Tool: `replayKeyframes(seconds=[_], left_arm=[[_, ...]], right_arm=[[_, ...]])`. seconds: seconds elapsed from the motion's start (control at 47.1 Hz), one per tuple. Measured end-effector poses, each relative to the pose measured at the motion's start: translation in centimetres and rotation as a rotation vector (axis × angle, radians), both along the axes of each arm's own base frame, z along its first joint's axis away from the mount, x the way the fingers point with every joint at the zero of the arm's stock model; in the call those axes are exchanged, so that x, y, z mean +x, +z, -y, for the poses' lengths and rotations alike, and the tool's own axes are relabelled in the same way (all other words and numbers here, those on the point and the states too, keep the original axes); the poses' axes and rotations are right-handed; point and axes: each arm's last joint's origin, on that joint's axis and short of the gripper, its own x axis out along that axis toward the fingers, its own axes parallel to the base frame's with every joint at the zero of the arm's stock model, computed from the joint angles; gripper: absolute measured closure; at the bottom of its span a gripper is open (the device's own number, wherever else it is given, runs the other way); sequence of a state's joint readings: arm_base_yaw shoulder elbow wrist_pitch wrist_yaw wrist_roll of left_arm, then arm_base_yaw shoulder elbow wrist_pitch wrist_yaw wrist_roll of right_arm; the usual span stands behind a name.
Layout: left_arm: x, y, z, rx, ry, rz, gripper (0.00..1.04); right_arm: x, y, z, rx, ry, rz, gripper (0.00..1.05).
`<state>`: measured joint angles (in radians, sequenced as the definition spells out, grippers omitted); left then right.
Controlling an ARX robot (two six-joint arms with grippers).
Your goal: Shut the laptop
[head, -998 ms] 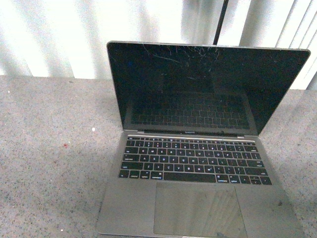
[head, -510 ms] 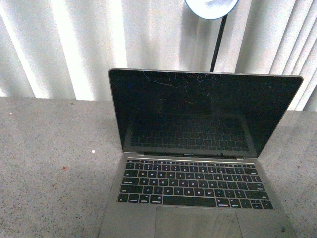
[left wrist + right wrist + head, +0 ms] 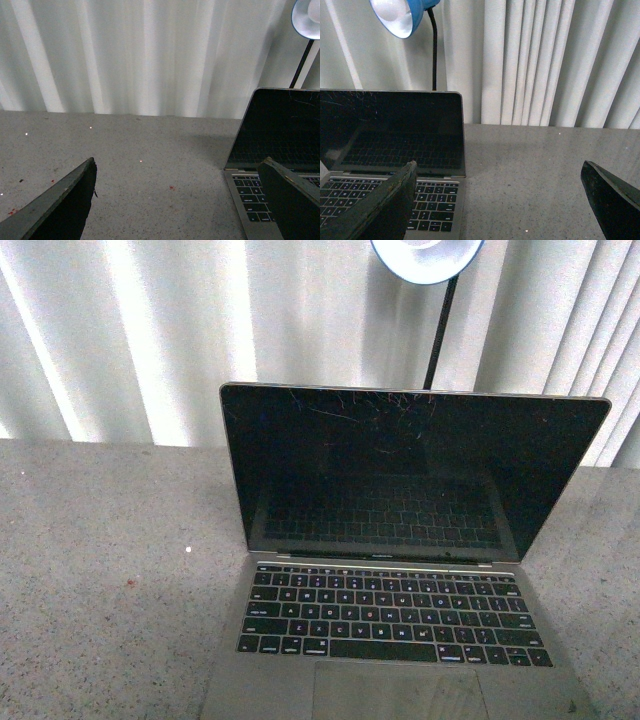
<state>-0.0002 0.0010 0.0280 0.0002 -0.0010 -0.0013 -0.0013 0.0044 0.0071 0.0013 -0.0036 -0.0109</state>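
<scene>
left gripper (image 3: 180, 165): fingers spread wide, empty, above speckled grey table (image 3: 150, 150), left of laptop (image 3: 400, 540). laptop open on table, lid upright, screen dark and scratched; blue lamp (image 3: 428, 258) behind it. right gripper (image 3: 500, 167): spread wide, empty, right of laptop.

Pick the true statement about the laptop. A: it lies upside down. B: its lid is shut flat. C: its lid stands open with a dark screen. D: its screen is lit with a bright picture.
C: the laptop is open, its dark scratched screen standing up behind the exposed keyboard.
</scene>
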Motion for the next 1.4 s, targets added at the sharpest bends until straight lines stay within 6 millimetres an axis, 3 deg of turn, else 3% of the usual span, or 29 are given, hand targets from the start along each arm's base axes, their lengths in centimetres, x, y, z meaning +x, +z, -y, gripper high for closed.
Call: replayKeyframes(seconds=[0.489, 0.574, 0.658, 0.786, 0.85, 0.977, 1.168, 1.402], left_arm=[[0.0, 0.0, 0.0, 0.000, 0.000, 0.000, 0.07], [0.3, -0.3, -0.1, -0.082, 0.140, -0.242, 0.07], [1.3, -0.7, -0.1, -0.143, 0.192, -0.372, 0.07], [4.3, 0.9, 0.0, -0.191, 0.127, -0.282, 0.07], [6.4, 2.2, 0.2, -0.174, 0.062, -0.222, 0.07], [10.5, 4.0, 0.4, -0.086, -0.024, -0.139, 0.07], [18.6, 6.6, 1.7, 0.257, -0.177, -0.055, 0.07], [24.0, 8.5, 4.6, 0.657, -0.376, -0.040, 0.07]], right_arm=[[0.0, -0.1, 0.0, 0.016, -0.025, -0.028, 0.07], [0.4, -0.3, 0.2, 0.078, -0.196, -0.172, 0.07], [1.6, -0.2, 0.7, 0.102, -0.218, -0.176, 0.07], [5.2, 2.6, 2.5, 0.058, -0.196, -0.057, 0.07], [8.2, 4.4, 3.9, 0.013, -0.189, -0.005, 0.07], [13.0, 5.5, 5.9, -0.057, -0.178, -0.018, 0.07], [21.2, 6.6, 8.7, -0.218, -0.099, -0.107, 0.07], [27.3, 9.8, 10.1, -0.454, 0.046, -0.077, 0.07]])
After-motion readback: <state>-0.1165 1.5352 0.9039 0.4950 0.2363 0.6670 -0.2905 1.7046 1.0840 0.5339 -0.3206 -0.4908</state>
